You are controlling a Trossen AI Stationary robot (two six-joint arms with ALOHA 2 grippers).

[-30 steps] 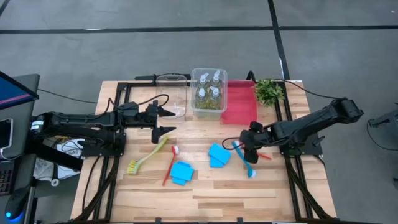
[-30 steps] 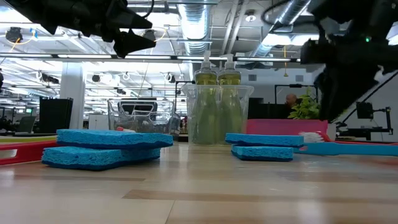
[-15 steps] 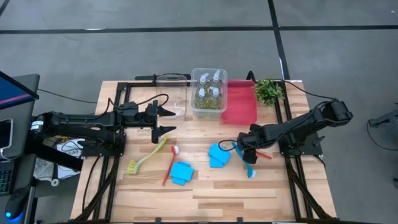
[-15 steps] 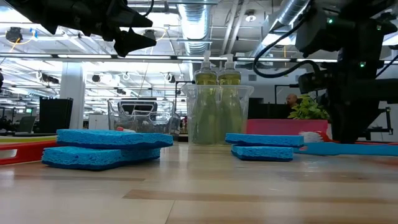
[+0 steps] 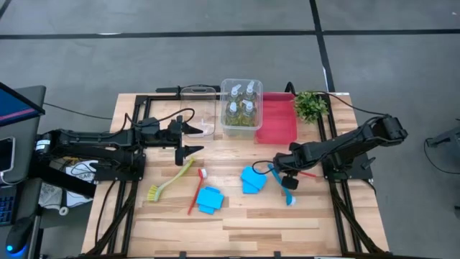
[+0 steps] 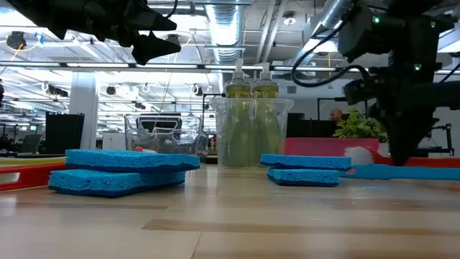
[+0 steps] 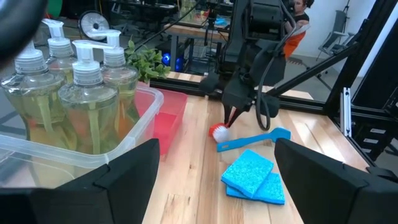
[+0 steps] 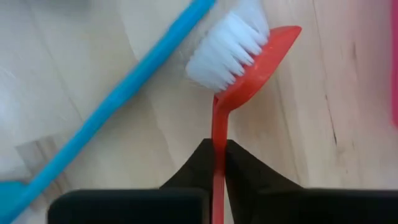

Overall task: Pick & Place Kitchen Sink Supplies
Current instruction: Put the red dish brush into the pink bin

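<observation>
Grey floor point(image 5: 215, 65), wooden table point(image 5: 237, 223), ceiling ducts point(image 6: 223, 21), strip lights.

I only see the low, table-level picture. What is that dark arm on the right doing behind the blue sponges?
Observer: Its right hand is shut on the thin handle of a red plastic dish brush with white bristles.
Operator: I count two bottles in the tub. Right?
Observer: From above, four clear bottles of yellow-green liquid stand in that clear plastic bin.
Operator: And the other arm?
Observer: The left hand hangs open beside a second clear bin.
</observation>
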